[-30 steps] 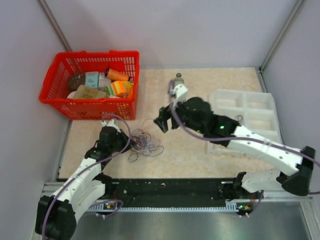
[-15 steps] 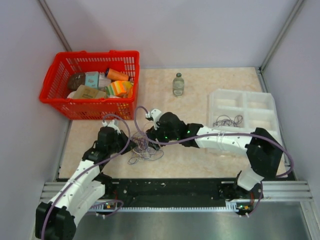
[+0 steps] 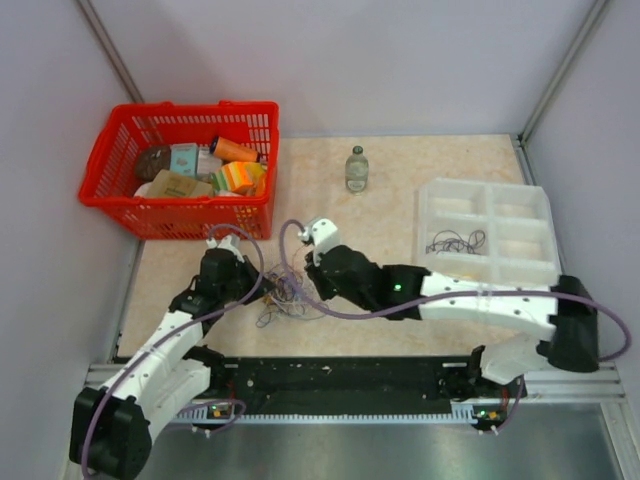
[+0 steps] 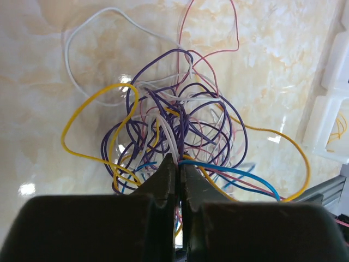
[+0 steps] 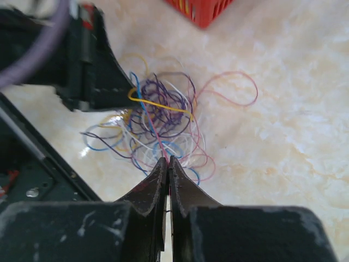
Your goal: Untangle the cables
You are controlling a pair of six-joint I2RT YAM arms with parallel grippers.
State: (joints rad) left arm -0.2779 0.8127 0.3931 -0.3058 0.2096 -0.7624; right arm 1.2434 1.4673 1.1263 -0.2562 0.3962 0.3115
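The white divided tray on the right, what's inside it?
In the white tray, a small loose bunch of thin cables lies in the middle-left compartment, and some yellow cable in the near-left one; nothing else shows in the others. The right arm covers the near rim, so anything there is hidden.

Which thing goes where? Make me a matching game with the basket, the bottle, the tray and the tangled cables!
Things:
1 red basket
2 bottle
3 white tray
4 cables

Places:
A right side
B front, left of the middle
C far left corner
D far back, in the middle

Pairs: 1-C, 2-D, 3-A, 4-B
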